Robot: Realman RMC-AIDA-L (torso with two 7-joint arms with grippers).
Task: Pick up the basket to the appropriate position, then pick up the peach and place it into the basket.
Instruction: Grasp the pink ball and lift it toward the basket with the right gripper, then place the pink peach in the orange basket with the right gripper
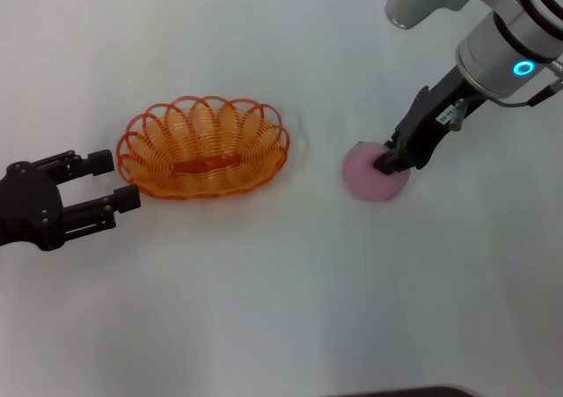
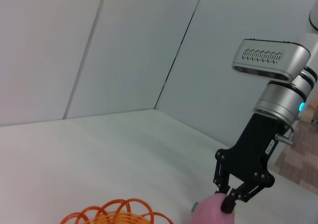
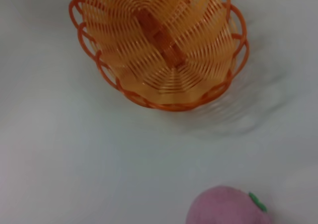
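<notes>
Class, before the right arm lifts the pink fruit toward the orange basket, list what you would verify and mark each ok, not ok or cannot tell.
1. Right gripper down on the round matte pink peach: ok.
2. Jaws fully clamped on it: cannot tell.
3. Shallow oval orange wire-loop basket upright, empty: ok.
4. White table between peach and basket unobstructed: ok.
5. Left gripper open, beside the basket rim, not holding it: ok.

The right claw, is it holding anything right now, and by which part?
The right claw is down on the round pink peach, fingers straddling its top; a firm grip cannot be told. The left claw holds nothing.
</notes>
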